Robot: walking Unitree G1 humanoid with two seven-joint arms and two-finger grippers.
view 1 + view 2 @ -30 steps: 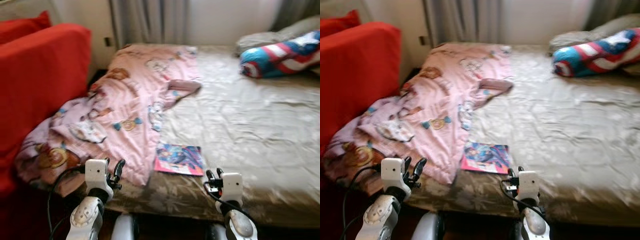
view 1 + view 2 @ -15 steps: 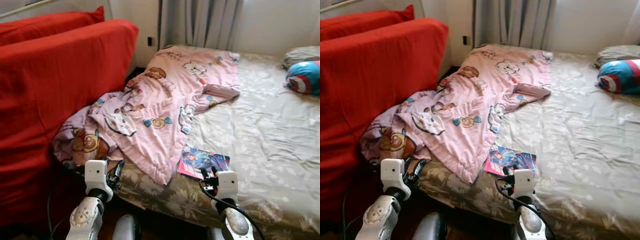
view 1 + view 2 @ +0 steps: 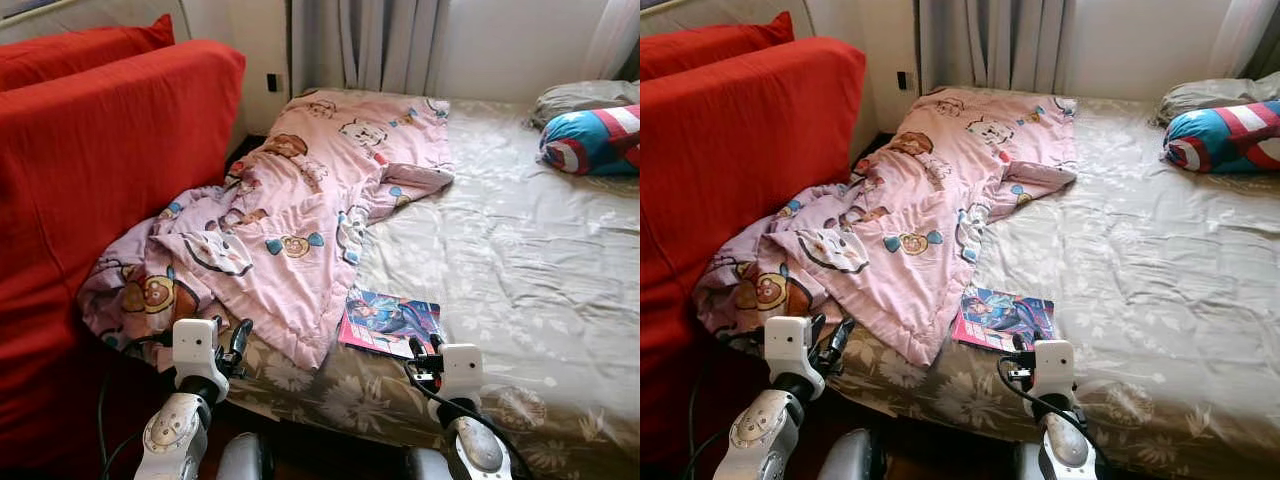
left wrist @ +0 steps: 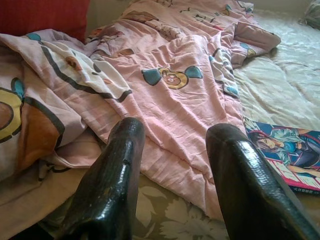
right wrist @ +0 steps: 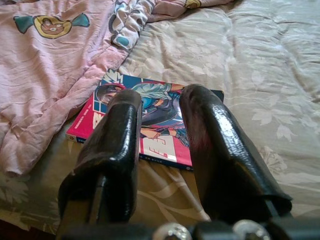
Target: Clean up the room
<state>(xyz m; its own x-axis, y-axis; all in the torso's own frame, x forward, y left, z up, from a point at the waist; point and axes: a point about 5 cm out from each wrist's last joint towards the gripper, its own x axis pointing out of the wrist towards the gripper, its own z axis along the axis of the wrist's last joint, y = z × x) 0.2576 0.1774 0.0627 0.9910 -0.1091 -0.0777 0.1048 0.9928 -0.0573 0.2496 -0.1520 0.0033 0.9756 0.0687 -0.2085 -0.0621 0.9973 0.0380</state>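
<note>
A bed covered in a beige floral-patterned sheet (image 3: pixel 520 250) holds a crumpled pink cartoon-print blanket (image 3: pixel 300 210) and, just beside the blanket's lower corner, a flat comic book with a pink and blue illustrated cover (image 3: pixel 390 322). The book lies near the bed's front edge, directly ahead of the right gripper (image 5: pixel 160 135), whose two black fingers stand apart and empty, poised short of the cover without touching it. The left gripper (image 4: pixel 175 165), fingers likewise spread and holding nothing, points at the blanket's hem, with the book off to its far side. A red upholstered sofa (image 3: pixel 90 190) stands against the bed's blanket side. At the bed's far end rest a red, white and blue shield-patterned cushion (image 3: pixel 590 140) and a grey pillow (image 3: pixel 575 95), well apart from the book.
</note>
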